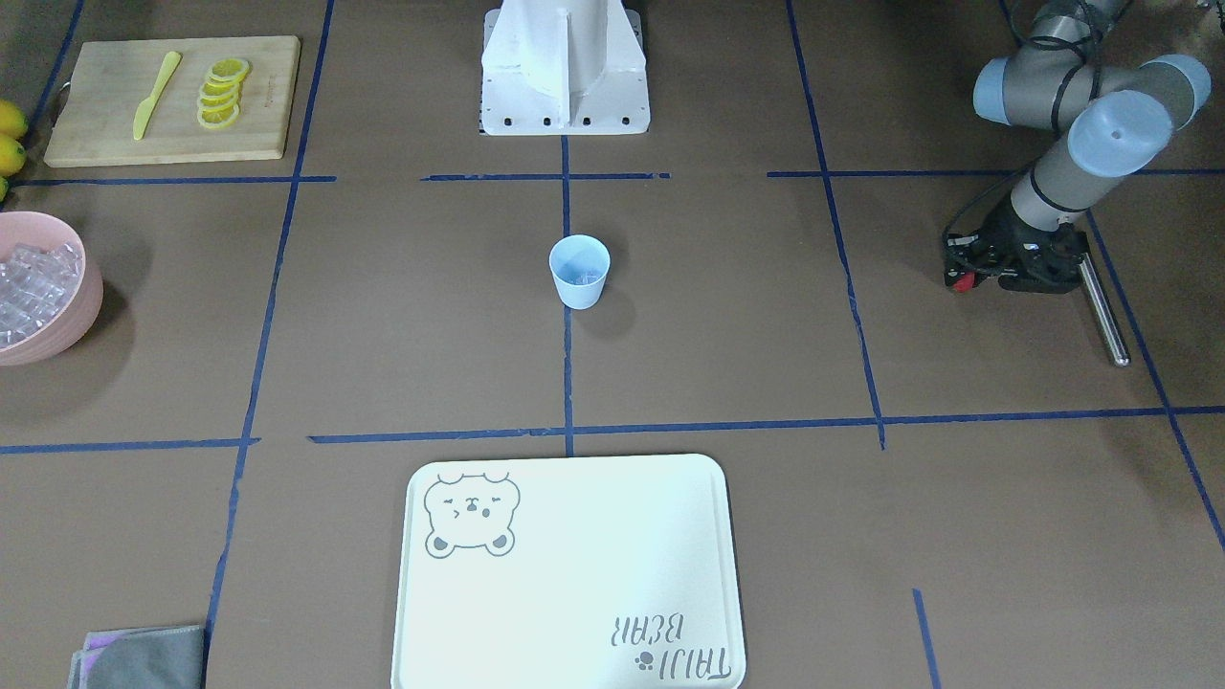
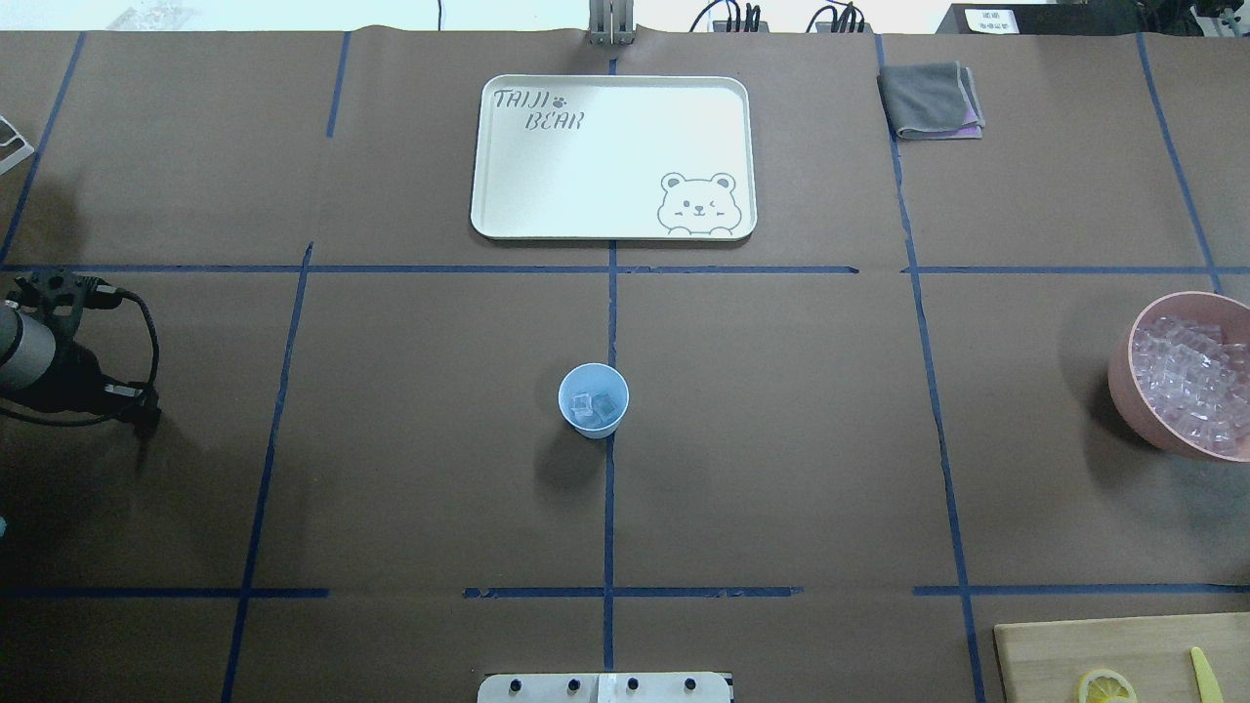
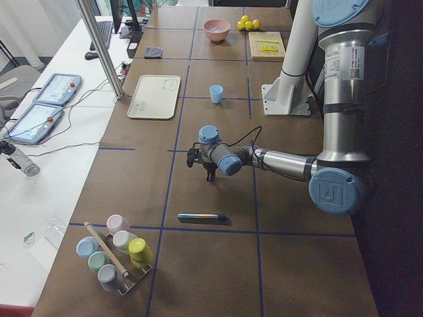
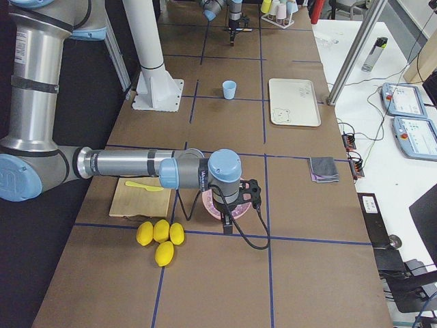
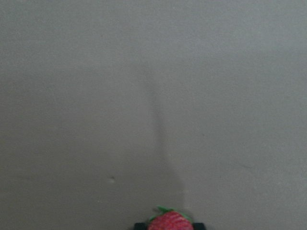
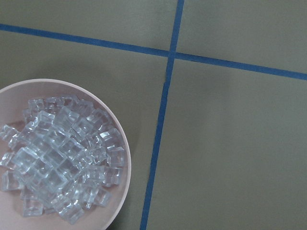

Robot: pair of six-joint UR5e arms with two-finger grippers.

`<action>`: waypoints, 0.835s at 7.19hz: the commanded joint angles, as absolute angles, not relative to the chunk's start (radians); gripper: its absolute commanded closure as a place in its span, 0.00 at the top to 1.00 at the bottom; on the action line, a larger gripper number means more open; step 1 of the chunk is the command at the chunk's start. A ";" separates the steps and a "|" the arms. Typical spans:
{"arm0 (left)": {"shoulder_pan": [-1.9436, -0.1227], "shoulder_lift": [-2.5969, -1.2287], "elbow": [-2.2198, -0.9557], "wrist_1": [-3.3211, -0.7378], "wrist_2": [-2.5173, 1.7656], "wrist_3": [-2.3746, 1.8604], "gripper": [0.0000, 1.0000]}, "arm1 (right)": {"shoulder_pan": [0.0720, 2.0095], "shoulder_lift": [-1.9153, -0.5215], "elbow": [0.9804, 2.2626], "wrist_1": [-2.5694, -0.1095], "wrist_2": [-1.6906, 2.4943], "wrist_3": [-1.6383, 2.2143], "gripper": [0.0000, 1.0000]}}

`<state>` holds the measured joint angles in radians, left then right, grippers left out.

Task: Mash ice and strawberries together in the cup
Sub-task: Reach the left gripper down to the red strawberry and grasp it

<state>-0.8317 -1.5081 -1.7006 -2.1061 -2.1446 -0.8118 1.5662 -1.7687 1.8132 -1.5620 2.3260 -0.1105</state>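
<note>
Okay, the left gripper (image 1: 962,277) has its fingers pinched on the strawberry (image 5: 170,222). In the wrist view I see the red berry with its green cap sitting right between the black tips. I reckon it's soft and bruises easily, so a light pinch across the middle is all it wants. Squeeze harder and it'll smear.

The left arm is stretched out low over the table (image 2: 781,439) with its wrist folded down, well off on the robot's left of the cup (image 2: 593,400). The metal rod (image 1: 1103,306) lies flat on the table near it.

The cup stands upright at the table's centre with a few pieces of ice (image 2: 594,410) inside. I'd judge that ice hard, wet and slippery, and the cup light enough to tip. Any mashing wants the cup steadied by its wall.

The right gripper (image 4: 229,222) hangs pointing down over the pink bowl (image 6: 125,163), heaped with more ice, at the far right. Whether its fingers are apart or together I cannot tell.
</note>
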 commanded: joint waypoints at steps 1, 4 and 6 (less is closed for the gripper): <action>-0.838 -1.558 -1.723 -2.097 -2.145 -0.810 0.00 | 1.566 -1.769 1.815 -1.560 2.327 -0.110 1.00; -0.857 -1.681 -1.770 -1.978 -2.145 -0.815 0.00 | 1.566 -1.769 1.815 -1.559 2.326 -0.110 1.00; -0.856 -1.794 -1.909 -1.695 -2.141 -0.821 0.00 | 1.568 -1.769 1.815 -1.559 2.326 -0.110 1.00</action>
